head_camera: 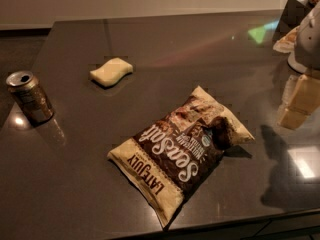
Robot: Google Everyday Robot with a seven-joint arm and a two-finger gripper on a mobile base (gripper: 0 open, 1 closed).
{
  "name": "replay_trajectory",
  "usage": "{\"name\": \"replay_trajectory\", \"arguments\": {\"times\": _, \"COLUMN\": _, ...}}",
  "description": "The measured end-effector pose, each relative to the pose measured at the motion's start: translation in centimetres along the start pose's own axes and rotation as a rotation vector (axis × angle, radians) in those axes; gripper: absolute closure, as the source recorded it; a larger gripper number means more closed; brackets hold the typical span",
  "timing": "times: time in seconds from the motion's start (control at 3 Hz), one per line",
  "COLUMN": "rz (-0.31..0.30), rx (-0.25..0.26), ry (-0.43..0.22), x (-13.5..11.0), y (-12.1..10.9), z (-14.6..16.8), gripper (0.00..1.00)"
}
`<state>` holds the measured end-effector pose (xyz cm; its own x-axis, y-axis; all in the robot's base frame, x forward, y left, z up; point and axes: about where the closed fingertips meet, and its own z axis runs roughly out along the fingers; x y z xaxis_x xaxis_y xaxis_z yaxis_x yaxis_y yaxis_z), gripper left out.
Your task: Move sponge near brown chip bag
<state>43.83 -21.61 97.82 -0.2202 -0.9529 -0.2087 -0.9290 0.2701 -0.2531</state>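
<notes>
Sponge sits untouched, well apart from the chip bag. My tool hangs far right, fully open. I'd descend squarely over the sponge.

Small pale-yellow soft sponge, a block with wavy curved sides. Lies flat on the dark glossy tabletop, toward the far left, long side running slantwise. Touched by nothing.

Large crinkled dark-brown chip bag with cream ends. Lies flat and face up near the front edge, set diagonally, one cream end toward the front, the other toward the far right. Shows white "Sea Salt" script and "LATE JULY" lettering, upside down from this view. Rumpled and dented near the far-right end. Well apart from the sponge, to its right and nearer.

Cream blocky gripper at the right edge of the view, well apart from both.
</notes>
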Motion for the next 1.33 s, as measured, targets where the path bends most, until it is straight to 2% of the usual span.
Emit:
{"name": "replay_trajectory", "arguments": {"times": 0.33, "rz": 0.000, "rx": 0.000, "ry": 0.000, "x": 0.0, "y": 0.0, "z": 0.0, "gripper": 0.00}}
{"name": "replay_trajectory", "arguments": {"times": 0.67, "rz": 0.019, "rx": 0.014, "ry": -0.027, "x": -0.4, "y": -0.9, "z": 0.0, "gripper": 0.00}}
{"name": "replay_trajectory", "arguments": {"times": 1.0, "rz": 0.033, "rx": 0.040, "ry": -0.093, "x": -2.7, "y": -3.4, "z": 0.5, "gripper": 0.00}}
{"name": "replay_trajectory", "arguments": {"times": 1.33, "rz": 0.025, "rx": 0.070, "ry": -0.202, "x": -8.0, "y": -8.0, "z": 1.7, "gripper": 0.00}}
